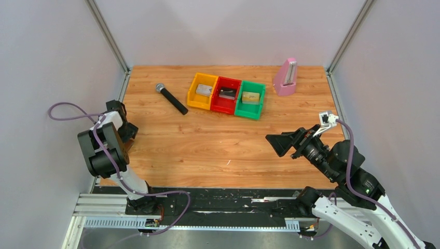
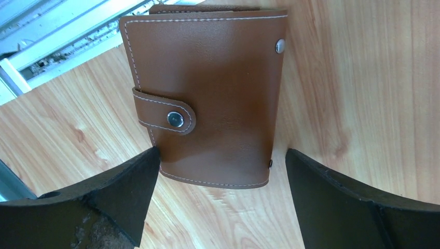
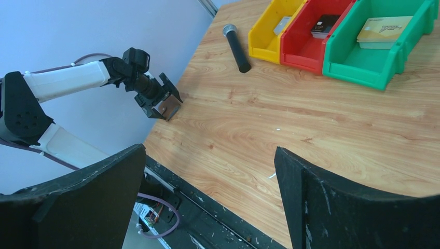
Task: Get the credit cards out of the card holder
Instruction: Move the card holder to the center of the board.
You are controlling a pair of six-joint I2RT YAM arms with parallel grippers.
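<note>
The card holder (image 2: 207,98) is a brown stitched case lying flat on the wooden table, folded shut with its snap strap (image 2: 174,118) fastened. My left gripper (image 2: 220,166) is open and straddles its near end; the left fingertip (image 2: 148,166) touches the holder's corner and the right one stands apart. In the top view the left gripper (image 1: 126,132) sits at the table's left edge and covers the holder. In the right wrist view the holder (image 3: 170,108) shows as a small brown patch at the left gripper. My right gripper (image 1: 280,142) hangs open and empty over the table's right side. Any cards inside the holder are hidden.
Yellow (image 1: 202,91), red (image 1: 227,95) and green (image 1: 250,99) bins stand in a row at the back, each with a card in it. A black microphone (image 1: 171,98) lies left of them. A pink metronome (image 1: 285,78) stands at the back right. Walls close in both sides.
</note>
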